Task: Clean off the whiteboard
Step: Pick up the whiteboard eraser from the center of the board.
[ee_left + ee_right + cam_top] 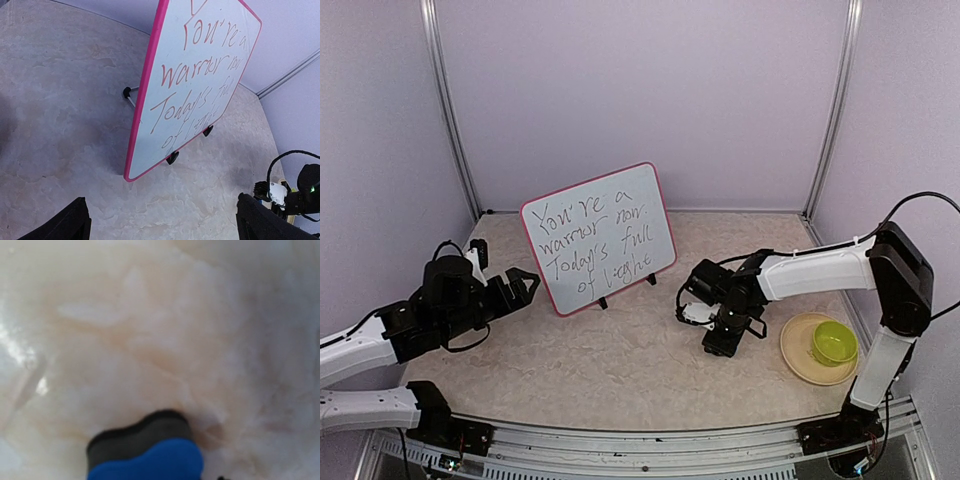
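Note:
The whiteboard (599, 238) stands tilted on small black feet at the back middle. It has a red-pink rim and several lines of dark handwriting. It also fills the top of the left wrist view (195, 85). My left gripper (525, 283) is open and empty, just left of the board's lower left corner; its fingertips (75, 222) frame bare table. My right gripper (720, 340) points down at the table right of the board. It is shut on an eraser (147, 452) with a blue back and dark felt, close to the table.
A tan plate (802, 362) with a lime green bowl (834, 343) on it sits at the right, beside the right arm. Purple walls with metal posts close the back and sides. The table top is beige marble pattern.

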Robot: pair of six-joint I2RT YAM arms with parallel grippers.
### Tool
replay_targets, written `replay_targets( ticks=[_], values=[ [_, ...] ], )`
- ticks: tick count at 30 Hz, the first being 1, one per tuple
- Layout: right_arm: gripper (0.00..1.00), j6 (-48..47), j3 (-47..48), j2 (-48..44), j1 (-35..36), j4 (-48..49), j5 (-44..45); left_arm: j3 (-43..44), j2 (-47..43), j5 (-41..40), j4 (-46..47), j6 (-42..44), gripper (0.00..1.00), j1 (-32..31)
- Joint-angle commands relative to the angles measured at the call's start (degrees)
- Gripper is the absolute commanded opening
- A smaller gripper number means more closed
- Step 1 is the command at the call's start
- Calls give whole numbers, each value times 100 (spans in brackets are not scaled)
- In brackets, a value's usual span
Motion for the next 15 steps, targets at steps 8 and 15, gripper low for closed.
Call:
replay_targets(
  ticks=[8, 15],
  values=[
    [40, 40, -139, -436, 58, 102, -280, -121, 5, -7, 199, -125, 99, -117],
    [47, 39, -190, -389, 60, 120, -286, -98, 3, -31, 175, -143, 99, -147]
  ],
)
